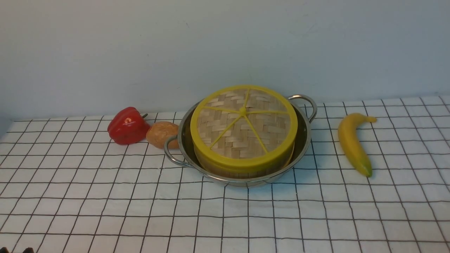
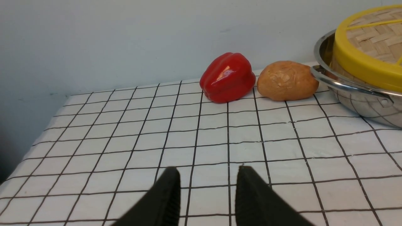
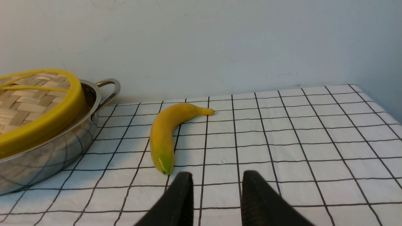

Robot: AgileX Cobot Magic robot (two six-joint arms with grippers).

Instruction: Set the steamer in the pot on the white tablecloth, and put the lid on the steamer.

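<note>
The steel pot (image 1: 186, 144) stands on the white gridded tablecloth (image 1: 225, 214) at the middle back. The bamboo steamer (image 1: 246, 171) sits inside it, only a strip of its wall showing. The woven lid (image 1: 243, 126) with yellow rim and spokes rests on top of the steamer, tilted a little. The pot also shows in the left wrist view (image 2: 358, 97) and the right wrist view (image 3: 47, 157), the lid too (image 2: 367, 40) (image 3: 34, 103). My left gripper (image 2: 208, 171) is open and empty over bare cloth, well apart from the pot. My right gripper (image 3: 216, 175) is open and empty well apart from the banana.
A red bell pepper (image 1: 127, 125) and a brown bread roll (image 1: 161, 134) lie left of the pot, the roll close to its handle. A yellow banana (image 1: 353, 142) lies to the right. A pale wall runs behind. The cloth's left edge (image 2: 19, 163) drops off.
</note>
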